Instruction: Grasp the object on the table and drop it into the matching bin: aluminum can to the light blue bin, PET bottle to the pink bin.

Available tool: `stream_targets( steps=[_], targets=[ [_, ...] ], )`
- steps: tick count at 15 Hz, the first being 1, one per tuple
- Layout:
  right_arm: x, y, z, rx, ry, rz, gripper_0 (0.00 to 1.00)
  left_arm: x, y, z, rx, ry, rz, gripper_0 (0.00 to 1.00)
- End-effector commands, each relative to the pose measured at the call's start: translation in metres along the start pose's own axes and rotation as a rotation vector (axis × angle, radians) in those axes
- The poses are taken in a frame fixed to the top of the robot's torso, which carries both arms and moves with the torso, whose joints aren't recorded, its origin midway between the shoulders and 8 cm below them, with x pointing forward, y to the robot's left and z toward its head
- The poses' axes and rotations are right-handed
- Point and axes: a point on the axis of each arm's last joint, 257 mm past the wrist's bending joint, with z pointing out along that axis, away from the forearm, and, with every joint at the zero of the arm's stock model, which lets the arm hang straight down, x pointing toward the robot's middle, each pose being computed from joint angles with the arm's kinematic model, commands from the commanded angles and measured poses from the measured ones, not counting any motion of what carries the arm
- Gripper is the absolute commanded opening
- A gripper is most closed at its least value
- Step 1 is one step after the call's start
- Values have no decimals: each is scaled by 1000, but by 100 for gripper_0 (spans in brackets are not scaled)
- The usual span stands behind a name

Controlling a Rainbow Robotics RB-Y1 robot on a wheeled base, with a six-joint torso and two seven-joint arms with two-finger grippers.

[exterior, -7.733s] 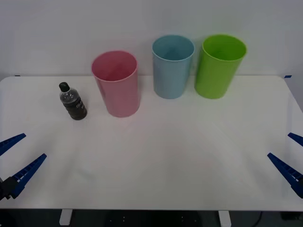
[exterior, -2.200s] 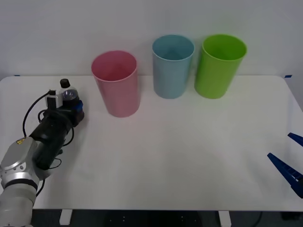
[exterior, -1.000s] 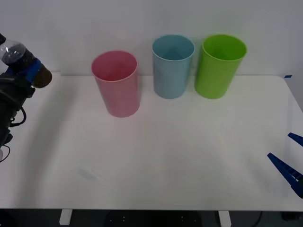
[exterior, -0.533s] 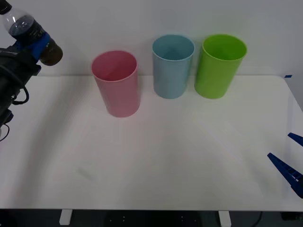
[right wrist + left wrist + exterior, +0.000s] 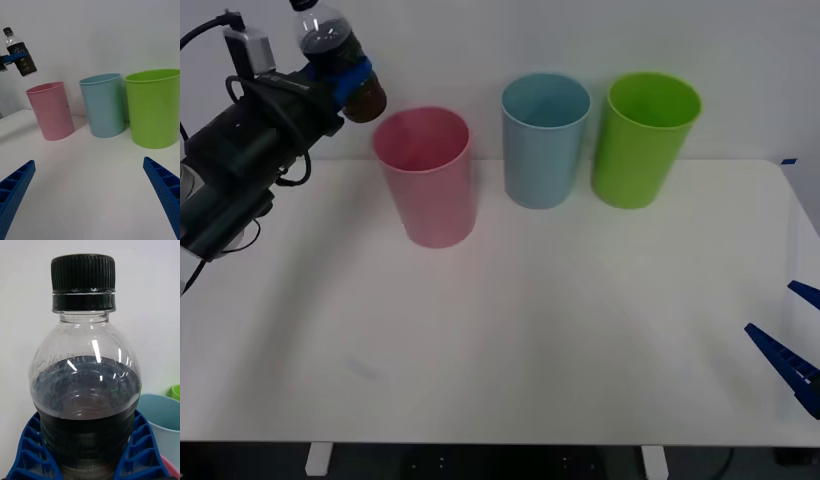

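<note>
The PET bottle [image 5: 338,58], clear with a black cap and dark lower body, hangs in the air just left of the pink bin [image 5: 427,178] and above its rim height. My left gripper [image 5: 340,78] is shut on the bottle's middle. Up close, the bottle [image 5: 85,386] sits between the blue fingers [image 5: 28,450]. From the right wrist, the bottle [image 5: 20,53] shows above and beside the pink bin [image 5: 52,111]. The light blue bin [image 5: 544,140] stands right of the pink one. My right gripper [image 5: 792,345] rests open at the table's [image 5: 540,330] right edge.
A lime green bin [image 5: 643,138] stands right of the light blue bin [image 5: 103,104], all three in a row at the back of the table. A white wall rises behind them. The left arm's black body [image 5: 240,160] reaches over the table's left rear corner.
The left arm has carried the bottle rightward, from the far left edge of the view to just beside the pink bin's rim. The right arm has stayed still.
</note>
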Motion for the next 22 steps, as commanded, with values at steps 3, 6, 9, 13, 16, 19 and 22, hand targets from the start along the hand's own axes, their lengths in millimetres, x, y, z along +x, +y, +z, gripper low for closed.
stream_targets(
  steps=[3, 6, 9, 13, 16, 19, 22],
  targets=[
    [0, 0, 0, 0, 0, 0, 100, 14, -26, 35, 97, 63, 22, 0],
    [0, 0, 0, 0, 0, 0, 100, 21, -44, 34, 161, 85, 31, 0],
    [0, 0, 0, 0, 0, 0, 100, 23, -50, 33, 183, 93, 38, 0],
    [0, 0, 0, 0, 0, 0, 100, 28, -59, 37, 195, 94, 39, 0],
    [0, 0, 0, 0, 0, 0, 100, 28, -63, 40, 199, 94, 45, 0],
    [0, 0, 0, 0, 0, 0, 100, 27, -66, 42, 199, 89, 40, 12],
    [0, 0, 0, 0, 0, 0, 100, 26, -66, 44, 194, 85, 34, 100]
  ],
)
